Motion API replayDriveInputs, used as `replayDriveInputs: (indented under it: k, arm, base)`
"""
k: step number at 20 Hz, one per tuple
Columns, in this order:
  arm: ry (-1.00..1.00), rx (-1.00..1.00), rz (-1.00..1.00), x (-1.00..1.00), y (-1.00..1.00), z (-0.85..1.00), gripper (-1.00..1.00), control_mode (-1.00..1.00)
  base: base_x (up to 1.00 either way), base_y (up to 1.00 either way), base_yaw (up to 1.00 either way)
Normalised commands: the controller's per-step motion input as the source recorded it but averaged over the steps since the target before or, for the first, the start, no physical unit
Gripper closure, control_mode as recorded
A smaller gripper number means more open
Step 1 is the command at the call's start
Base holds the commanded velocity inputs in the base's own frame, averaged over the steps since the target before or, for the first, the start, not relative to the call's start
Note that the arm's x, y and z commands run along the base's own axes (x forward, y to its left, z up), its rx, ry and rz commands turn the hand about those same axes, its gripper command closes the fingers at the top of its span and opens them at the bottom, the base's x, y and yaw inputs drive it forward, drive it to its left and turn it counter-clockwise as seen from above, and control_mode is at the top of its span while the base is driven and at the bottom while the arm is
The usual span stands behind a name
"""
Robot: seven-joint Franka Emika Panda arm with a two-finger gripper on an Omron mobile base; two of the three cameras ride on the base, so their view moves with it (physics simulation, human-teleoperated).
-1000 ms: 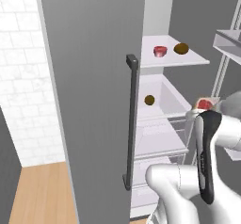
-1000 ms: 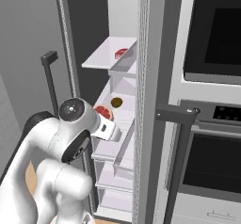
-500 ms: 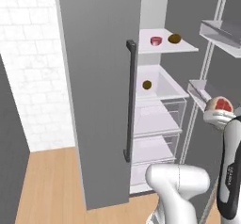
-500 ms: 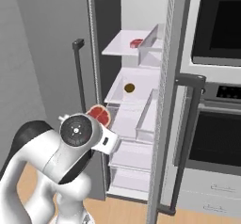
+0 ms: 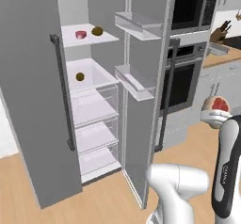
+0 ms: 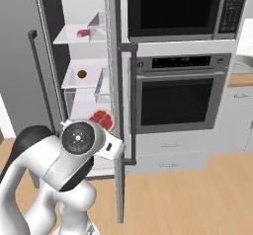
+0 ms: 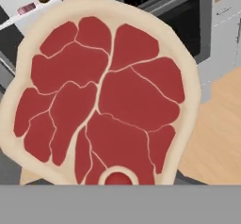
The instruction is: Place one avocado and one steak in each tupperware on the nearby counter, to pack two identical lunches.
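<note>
Steak withdrawn from fridge, base turned toward oven wall.
Gripper (image 5: pixel 215 116) pinching steak (image 7: pixel 106 100), carried clear of open fridge (image 5: pixel 89 110); second steak (image 5: pixel 81 34) and two avocados (image 5: pixel 97 30) left on shelves; tabletop (image 5: pixel 221 56) far right, delivery pending.

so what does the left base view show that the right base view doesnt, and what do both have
Left base view alone: a knife block on the counter, and an avocado beside the top-shelf steak. Right base view alone: the microwave in full. Both: the open fridge, the lower-shelf avocado, the wall oven, and the steak the gripper carries.
</note>
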Motion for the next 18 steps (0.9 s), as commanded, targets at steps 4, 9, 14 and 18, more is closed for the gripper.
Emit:
replayDriveInputs:
  k: [4,9,14,18]
  arm:
    - [0.00,0.00,0.00,0.00,0.00,0.00,1.00,1.00]
    - [0.00,0.00,0.00,0.00,0.00,0.00,1.00,1.00]
    - [0.00,0.00,0.00,0.00,0.00,0.00,1.00,1.00]
    - [0.00,0.00,0.00,0.00,0.00,0.00,1.00,1.00]
  base:
    - [0.86,-1.00,-0.38]
    - [1.00,-1.00,-0.15]
    - [1.00,-0.98,0.04]
    - [1.00,-0.90,0.14]
